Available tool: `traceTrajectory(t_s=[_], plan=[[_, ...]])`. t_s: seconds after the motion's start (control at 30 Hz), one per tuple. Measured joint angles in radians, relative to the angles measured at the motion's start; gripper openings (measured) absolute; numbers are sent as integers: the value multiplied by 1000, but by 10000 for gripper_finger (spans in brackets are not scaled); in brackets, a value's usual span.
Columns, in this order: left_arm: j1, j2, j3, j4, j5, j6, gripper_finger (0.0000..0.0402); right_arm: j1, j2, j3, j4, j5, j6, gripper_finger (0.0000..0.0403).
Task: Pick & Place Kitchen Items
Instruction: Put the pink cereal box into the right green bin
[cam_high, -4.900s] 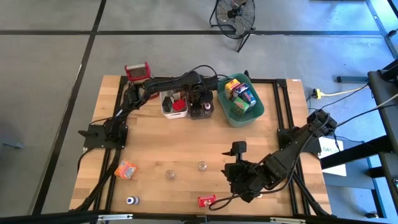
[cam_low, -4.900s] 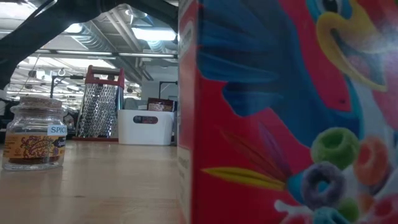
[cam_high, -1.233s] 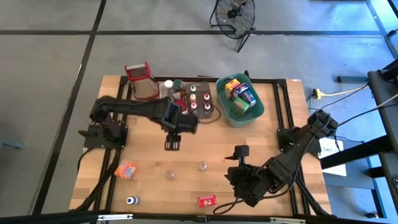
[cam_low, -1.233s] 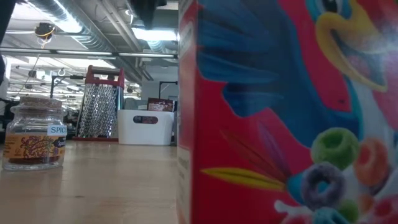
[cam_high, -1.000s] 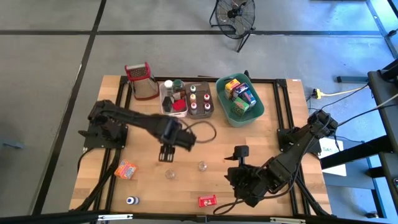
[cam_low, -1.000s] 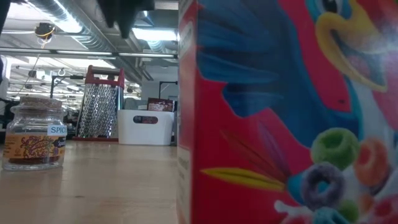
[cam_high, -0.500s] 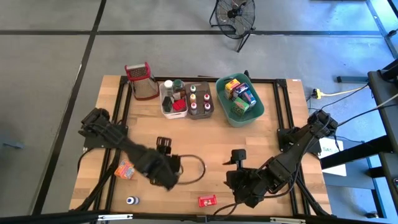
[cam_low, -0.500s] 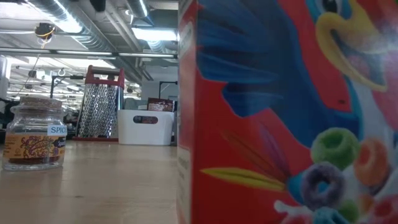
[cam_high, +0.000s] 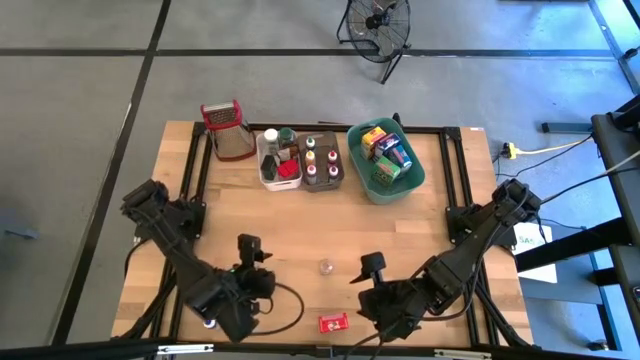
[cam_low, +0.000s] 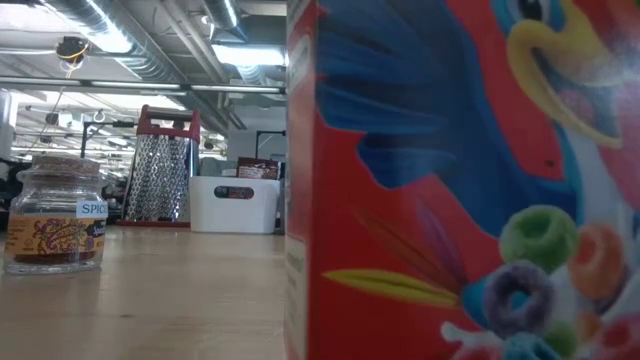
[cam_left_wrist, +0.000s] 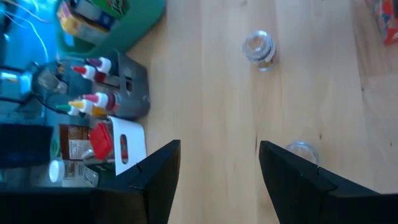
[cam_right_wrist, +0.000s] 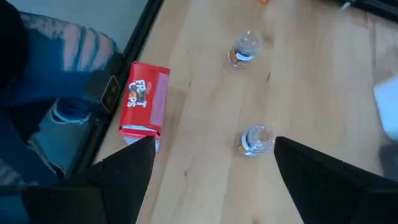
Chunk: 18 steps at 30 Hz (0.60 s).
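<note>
Two small clear jars stand upright on the wooden table. One jar (cam_high: 325, 266) (cam_left_wrist: 259, 46) (cam_right_wrist: 255, 140) is between my two grippers. The other jar (cam_left_wrist: 301, 151) (cam_right_wrist: 244, 46) stands just outside one finger of my left gripper (cam_high: 262, 283) (cam_left_wrist: 217, 180), which is open and hangs above the near left part of the table. A red cereal box (cam_high: 333, 323) (cam_right_wrist: 144, 99) lies flat by the near edge. My right gripper (cam_high: 362, 292) (cam_right_wrist: 214, 180) is open above the near middle, pointing at the first jar.
At the far edge stand a steel grater (cam_high: 225, 130), a white bin (cam_high: 280, 165), a brown bin (cam_high: 322, 168) and a teal bin (cam_high: 385, 160), all holding items. In the low view the cereal box (cam_low: 460, 180) fills the picture's right side. A person's legs (cam_right_wrist: 56, 81) show beyond the near edge.
My left gripper has swung from the brown bin toward the near left corner, turning about as it went, and stays open. It now covers the orange packet and stands by the left jar. My right gripper has tipped a little and kept its place.
</note>
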Motion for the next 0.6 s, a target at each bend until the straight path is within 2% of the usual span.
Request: traceTrajectory(t_s=[0.1,0.23,0.37,0.5,0.6], plan=[[-24,0,0,0,-36,-7,212,-3,14,1,31,-60,3,332],[-43,0,-5,5,-86,-21,214,-8,52,0,100,-156,-83,332],[-50,0,-53,8,-134,-45,213,-13,73,0,150,-184,-129,332],[-50,2,-126,18,-136,-64,213,-33,91,0,166,-186,-132,332],[-48,0,-171,42,-151,-70,214,-59,118,0,190,-259,-144,332]])
